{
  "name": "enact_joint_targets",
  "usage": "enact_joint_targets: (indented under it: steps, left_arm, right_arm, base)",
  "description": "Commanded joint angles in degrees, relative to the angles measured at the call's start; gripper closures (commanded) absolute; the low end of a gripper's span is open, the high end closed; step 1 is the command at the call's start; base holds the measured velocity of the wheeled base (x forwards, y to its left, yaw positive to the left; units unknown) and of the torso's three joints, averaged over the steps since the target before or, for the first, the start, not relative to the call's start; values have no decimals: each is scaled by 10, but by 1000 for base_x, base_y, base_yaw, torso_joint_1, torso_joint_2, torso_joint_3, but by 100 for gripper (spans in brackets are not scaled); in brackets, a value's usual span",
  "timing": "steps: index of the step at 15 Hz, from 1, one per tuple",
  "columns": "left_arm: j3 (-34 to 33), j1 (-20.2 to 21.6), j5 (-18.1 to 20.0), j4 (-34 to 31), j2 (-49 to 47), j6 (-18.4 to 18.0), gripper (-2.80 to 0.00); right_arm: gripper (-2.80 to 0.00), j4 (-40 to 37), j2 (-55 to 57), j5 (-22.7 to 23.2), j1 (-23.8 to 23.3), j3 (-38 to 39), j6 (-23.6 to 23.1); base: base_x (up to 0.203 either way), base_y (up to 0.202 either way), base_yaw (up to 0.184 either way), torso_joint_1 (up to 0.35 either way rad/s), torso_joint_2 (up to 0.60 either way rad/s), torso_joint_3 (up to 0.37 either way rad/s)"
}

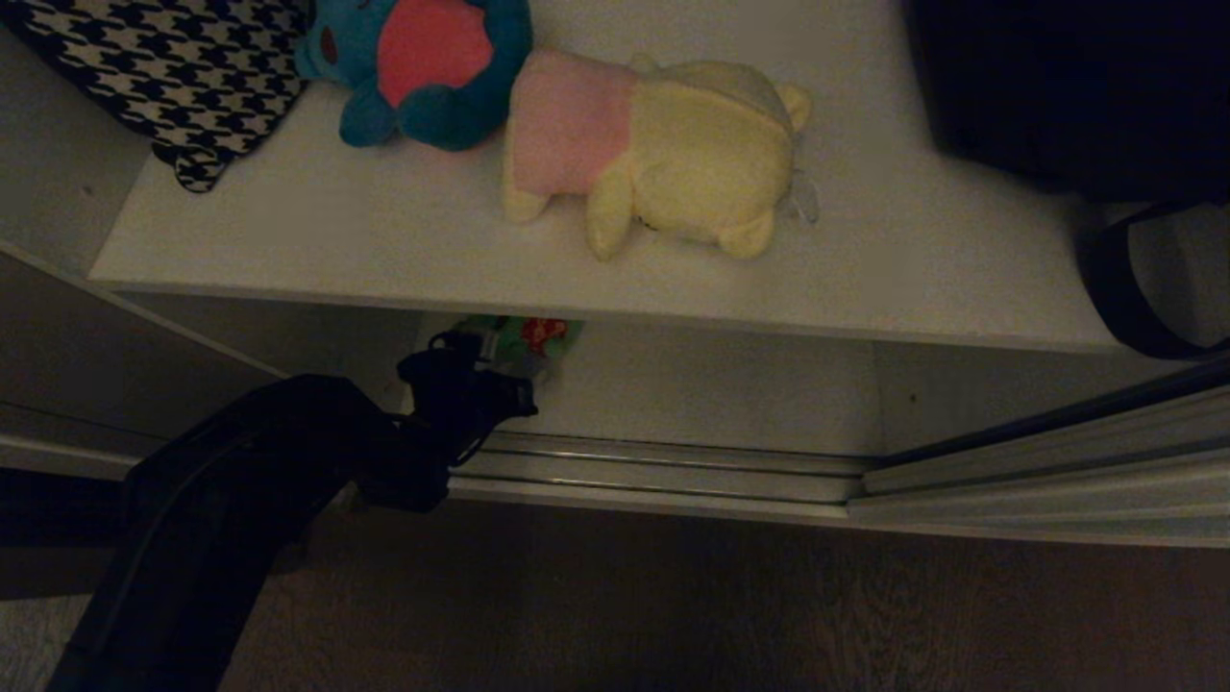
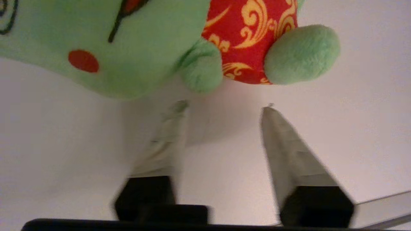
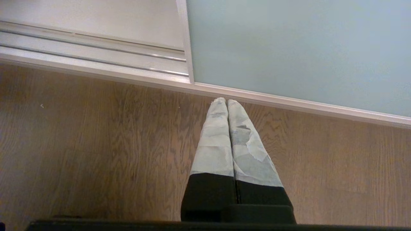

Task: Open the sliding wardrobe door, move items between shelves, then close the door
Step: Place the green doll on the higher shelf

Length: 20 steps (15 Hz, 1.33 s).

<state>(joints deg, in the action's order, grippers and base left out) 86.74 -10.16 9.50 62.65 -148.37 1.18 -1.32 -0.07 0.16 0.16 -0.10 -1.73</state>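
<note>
Two fingers [image 2: 282,150] of the left tool [image 2: 221,107] stand apart, gripping nothing — the green plush toy [image 2: 135,48] lies on the lower shelf [image 2: 353,128] just beyond the tips. Push further in to straddle its body before squeezing — a shallow pinch would likely slip

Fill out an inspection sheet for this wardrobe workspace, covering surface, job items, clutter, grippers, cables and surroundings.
Surface: upper shelf, off-white; lower shelf beneath it.
Job's things: blue plush and cream-yellow plush lie touching on the upper shelf; green plush lies on the lower shelf; sliding door is slid aside, the opening exposed.
Clutter: houndstooth fabric at the upper shelf's left; black bag with its strap at the right.
Grippers: left gripper reaches into the lower shelf, fingers apart, just short of the green plush; right gripper shut, parked over the wooden floor.
Cables: a thin dark one loops at the left gripper's wrist.
Surroundings: metal floor track.
</note>
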Motion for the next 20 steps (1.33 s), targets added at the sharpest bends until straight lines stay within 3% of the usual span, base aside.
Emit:
enact_joint_targets:
  steps: [1, 13, 14, 20]
  left_arm:
    - [5, 1, 1, 3, -4, 0, 0]
    - [-23, 5, -15, 20, 29, -7, 0]
    - [-23, 5, -35, 22, 32, -9, -280]
    - [25, 5, -36, 26, 4, -12, -280]
  right_arm:
    - [0, -1, 0, 0, 0, 0, 0]
    - [0, 0, 0, 0, 0, 0, 0]
    - [0, 0, 0, 0, -1, 0, 0]
    - [0, 0, 0, 0, 0, 0, 0]
  base:
    - [0, 0, 0, 0, 0, 0]
    - [0, 0, 0, 0, 0, 0]
    - [0, 0, 0, 0, 0, 0]
    - [0, 0, 0, 0, 0, 0]
